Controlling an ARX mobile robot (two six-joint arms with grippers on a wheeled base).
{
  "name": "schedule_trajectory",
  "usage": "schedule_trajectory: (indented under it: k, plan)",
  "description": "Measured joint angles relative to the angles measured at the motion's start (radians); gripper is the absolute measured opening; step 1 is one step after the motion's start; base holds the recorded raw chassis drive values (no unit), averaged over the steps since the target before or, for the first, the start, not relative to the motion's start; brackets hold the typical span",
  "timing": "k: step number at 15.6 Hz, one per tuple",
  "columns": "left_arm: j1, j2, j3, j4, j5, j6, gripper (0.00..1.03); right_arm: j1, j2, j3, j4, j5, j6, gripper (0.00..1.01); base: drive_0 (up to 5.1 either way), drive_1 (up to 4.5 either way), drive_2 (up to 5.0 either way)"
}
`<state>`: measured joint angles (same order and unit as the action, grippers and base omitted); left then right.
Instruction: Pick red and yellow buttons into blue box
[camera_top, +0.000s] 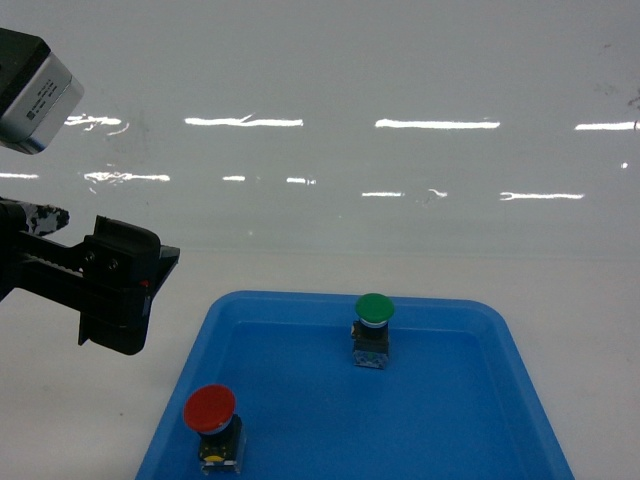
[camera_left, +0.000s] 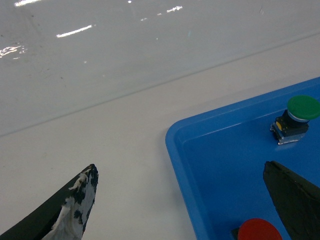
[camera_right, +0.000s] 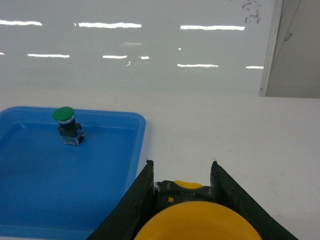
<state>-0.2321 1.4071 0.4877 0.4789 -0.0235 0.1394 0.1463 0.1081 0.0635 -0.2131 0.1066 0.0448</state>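
Note:
The yellow button sits between the fingers of my right gripper, which is shut on its black body and held above the white table, just right of a shallow blue tray. The red button stands upright in the tray's near left corner and shows at the bottom of the left wrist view as a red cap. My left gripper is open and hangs over the tray's left rim, empty; it appears at the left of the head view. The blue box is the tray.
A green button stands upright near the back of the tray, also in the wrist views. A glossy white wall rises behind the table. A wall corner stands at the far right.

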Motion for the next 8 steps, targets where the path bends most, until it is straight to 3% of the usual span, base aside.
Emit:
schedule_trajectory:
  k: [1, 4, 8]
  plan:
    - [0.000, 0.000, 0.000, 0.000, 0.001, 0.000, 0.98, -0.025, 0.006, 0.001, -0.003, 0.009, -0.012, 0.30, 0.0, 0.00, 0.0]
    - [-0.019, 0.002, 0.001, -0.001, -0.008, 0.000, 0.98, -0.029, 0.008, 0.002, -0.003, 0.012, -0.016, 0.30, 0.0, 0.00, 0.0]
    - [-0.105, 0.071, 0.069, -0.061, -0.028, 0.001, 0.98, -0.029, 0.008, 0.002, -0.004, 0.012, -0.016, 0.30, 0.0, 0.00, 0.0]
